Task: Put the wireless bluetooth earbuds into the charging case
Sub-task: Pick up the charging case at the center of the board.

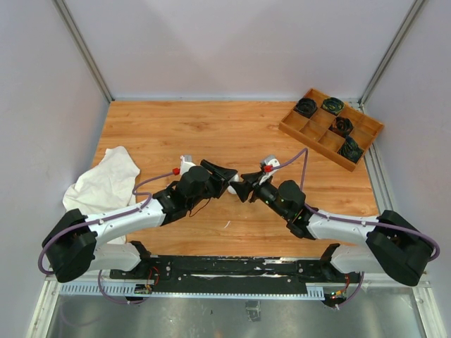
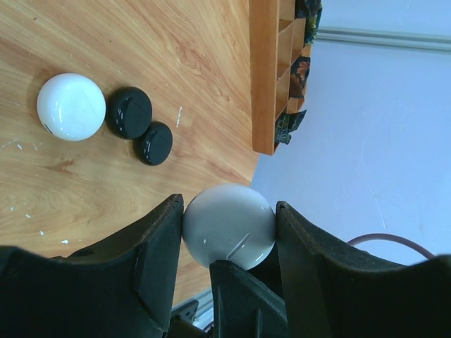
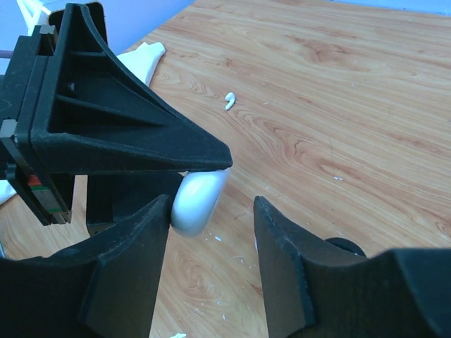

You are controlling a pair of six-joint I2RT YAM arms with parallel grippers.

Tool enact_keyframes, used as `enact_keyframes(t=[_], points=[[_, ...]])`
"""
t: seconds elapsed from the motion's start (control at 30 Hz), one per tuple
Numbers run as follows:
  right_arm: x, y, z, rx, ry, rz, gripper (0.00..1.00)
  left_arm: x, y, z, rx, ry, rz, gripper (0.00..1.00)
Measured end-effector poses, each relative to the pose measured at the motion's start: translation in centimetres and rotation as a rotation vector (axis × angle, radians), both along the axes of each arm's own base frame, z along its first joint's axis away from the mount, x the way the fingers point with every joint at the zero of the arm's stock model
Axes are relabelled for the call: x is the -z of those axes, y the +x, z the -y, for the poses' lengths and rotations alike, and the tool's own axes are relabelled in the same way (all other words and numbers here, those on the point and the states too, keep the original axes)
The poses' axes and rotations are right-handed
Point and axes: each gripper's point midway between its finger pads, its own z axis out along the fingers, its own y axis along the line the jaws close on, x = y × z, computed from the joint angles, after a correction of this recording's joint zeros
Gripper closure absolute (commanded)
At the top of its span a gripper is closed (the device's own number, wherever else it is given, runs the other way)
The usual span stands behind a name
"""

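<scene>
Two claws are facing each other tip to tip over the middle of the tabletop [image 1: 169,134]. The left gripper [image 2: 229,211] is pinching a round white charging case [image 2: 229,236] between both pads, holding it clear of the wood. The right gripper [image 3: 211,204] is standing half spread around that same case. One of its fingers [image 3: 134,260] is touching or almost touching the shell, while the other is sitting apart from it, so this claw is not yet pinching anything.

One white earbud [image 3: 230,101] is lying loose on bare wood, well apart from both claws. In the right wrist view it is lying out past the right gripper's fingertips and beyond the case. Its stem is seeming to run roughly back toward that claw, though the piece is too small to be sure. Since the left claw is occupied with the case and the right claw is closing on it too, neither arm is looking free to fetch the earbud.
</scene>
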Motion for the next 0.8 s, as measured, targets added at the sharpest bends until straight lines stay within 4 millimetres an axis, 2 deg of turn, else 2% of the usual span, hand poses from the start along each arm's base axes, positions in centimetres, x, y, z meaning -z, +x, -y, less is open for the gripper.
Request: enact_keyframes(t=[0.17, 0.5, 0.63, 0.8], points=[[-0.5, -0.1, -0.4, -0.006, 0.010, 0.009, 0.67, -0.4, 0.2, -0.1, -0.017, -0.016, 0.011, 0.45], [-0.9, -0.3, -0.3, -0.005, -0.004, 0.026, 0.97, -0.6, 0.2, -0.2, -0.019, -0.010, 0.031, 0.29], [-1.3, -0.5, 0.2, -0.007, -0.024, 0.042, 0.99, -1.1, 0.2, -0.6, -0.008, 0.024, 0.080, 0.28], [-2.3, -1.0, 0.8, -0.043, -0.090, 0.079, 0.99, -2.9, 0.3, -1.2, 0.033, 0.119, 0.220, 0.27]])
